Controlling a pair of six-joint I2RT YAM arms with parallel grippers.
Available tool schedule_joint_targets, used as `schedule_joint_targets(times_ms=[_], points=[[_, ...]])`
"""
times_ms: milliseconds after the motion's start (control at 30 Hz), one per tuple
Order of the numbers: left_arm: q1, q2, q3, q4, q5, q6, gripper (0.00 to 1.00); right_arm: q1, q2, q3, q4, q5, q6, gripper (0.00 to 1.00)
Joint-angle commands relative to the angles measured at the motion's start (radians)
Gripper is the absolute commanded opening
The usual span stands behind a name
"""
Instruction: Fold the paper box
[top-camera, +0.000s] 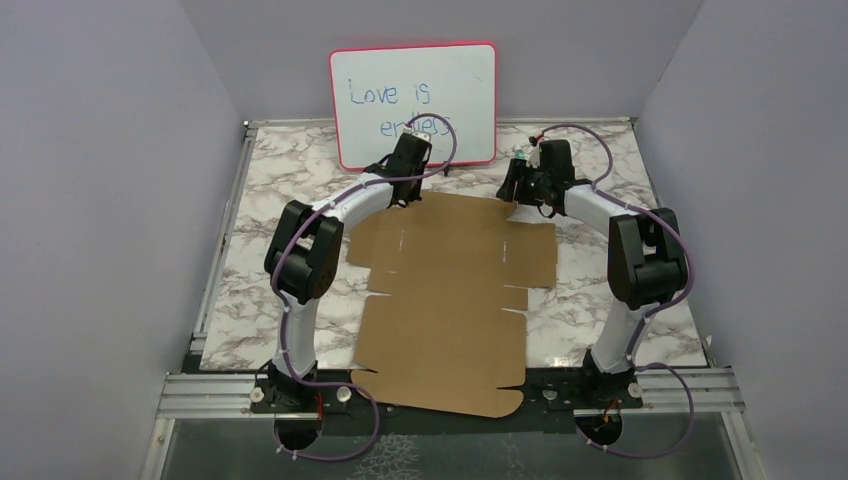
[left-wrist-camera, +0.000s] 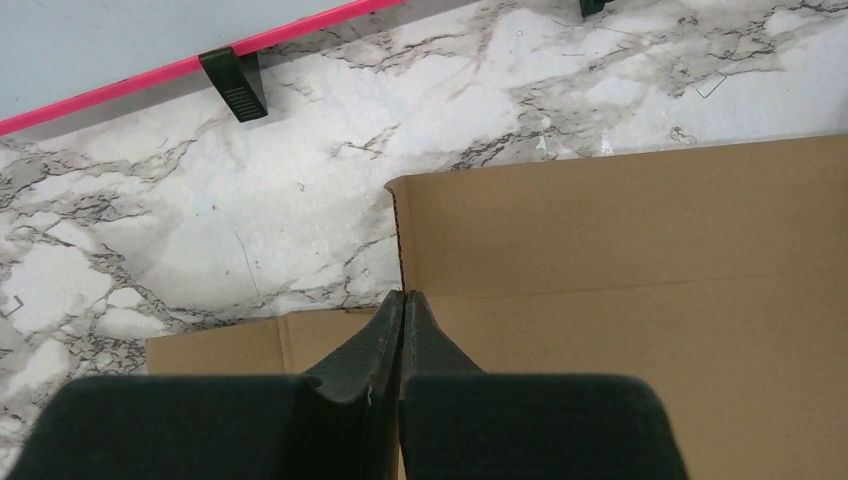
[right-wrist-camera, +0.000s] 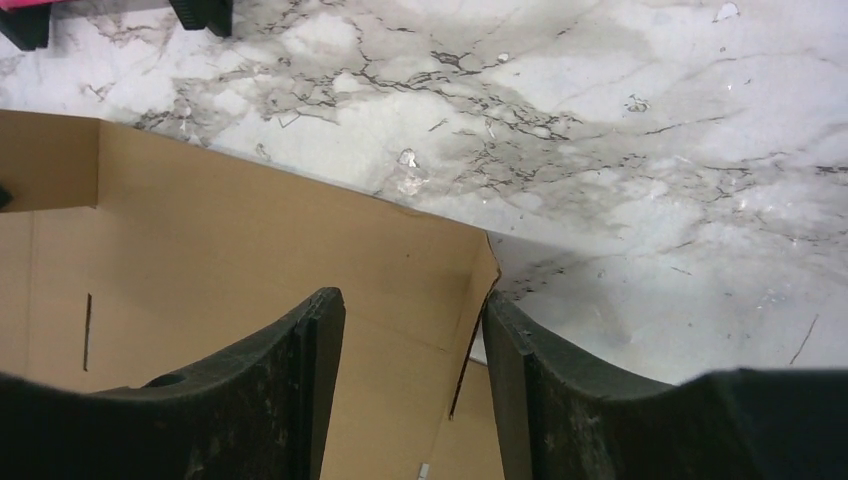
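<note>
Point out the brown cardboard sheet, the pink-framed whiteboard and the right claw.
flat brown cardboard sheet (top-camera: 445, 300), top view, middle panel.
pink-framed whiteboard (top-camera: 413, 108), top view, white face.
right claw (right-wrist-camera: 410, 305), right wrist view, midway between open fingertips.

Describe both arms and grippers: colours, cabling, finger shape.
Left arm and right arm: white links, bulky black joint housings, a purple cable looping along each. Left gripper and right gripper: matte black tapered fingers, no visible markings.

Honestly the paper box (top-camera: 450, 300) was just plain matte brown cardboard, smooth and unprinted. The table (top-camera: 280, 190) looked like marble-print laminate with a slight sheen. The whiteboard (top-camera: 413, 70) was glossy, with a pink plastic frame. The right gripper (right-wrist-camera: 410, 300) had matte black fingers (right-wrist-camera: 300, 400), kinda dusty and scuffed.
</note>
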Motion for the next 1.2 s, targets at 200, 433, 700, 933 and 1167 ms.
schedule_joint_targets(times_ms=[200,433,700,933,1167], points=[[0.011,-0.042,0.021,-0.010,0.068,-0.032,0.01,0.036,0.028,0.070,-0.041,0.065,-0.040,0.37],[0.027,-0.025,0.067,-0.001,0.084,-0.043,0.01,0.041,0.089,0.151,-0.036,0.107,-0.085,0.27],[0.042,-0.029,0.062,0.011,0.116,-0.061,0.10,0.041,0.132,0.206,-0.041,0.096,-0.100,0.38],[0.092,-0.158,-0.061,0.018,0.120,-0.083,0.37,0.041,0.011,0.142,-0.048,0.173,-0.111,0.63],[0.102,-0.384,-0.295,0.066,0.161,-0.151,0.62,0.042,-0.161,-0.008,-0.045,0.168,-0.098,0.79]])
